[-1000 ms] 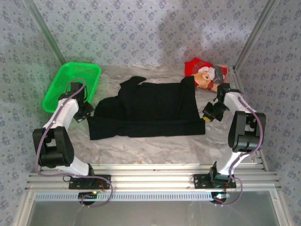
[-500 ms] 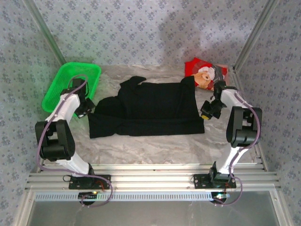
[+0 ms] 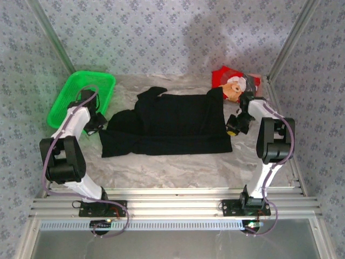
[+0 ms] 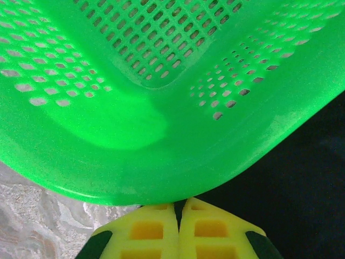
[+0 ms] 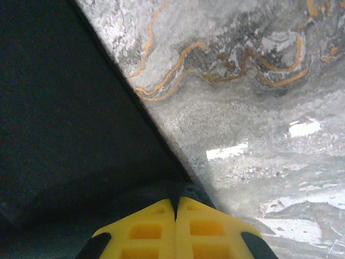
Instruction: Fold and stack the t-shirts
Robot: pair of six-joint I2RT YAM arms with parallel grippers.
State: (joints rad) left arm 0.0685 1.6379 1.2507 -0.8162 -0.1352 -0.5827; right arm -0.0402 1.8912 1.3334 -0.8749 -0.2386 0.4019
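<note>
Black t-shirt (image 3: 172, 127) lies flat mid marbled desk (image 3: 161, 167), patterned walls (image 3: 161, 32) around; right claw (image 3: 231, 130) pinches its right edge, left claw (image 3: 101, 126) pressed together at its left edge.

The green plastic mesh basket (image 4: 161, 135) runs off the left wrist view's top and sides, and the plain black cloth t-shirt (image 4: 304, 178) off its right edge. Whether the right gripper (image 5: 176, 205) pinches that shirt's edge cannot be told; from above, the crumpled red cloth t-shirt (image 3: 222, 74) hides part of its print.
</note>
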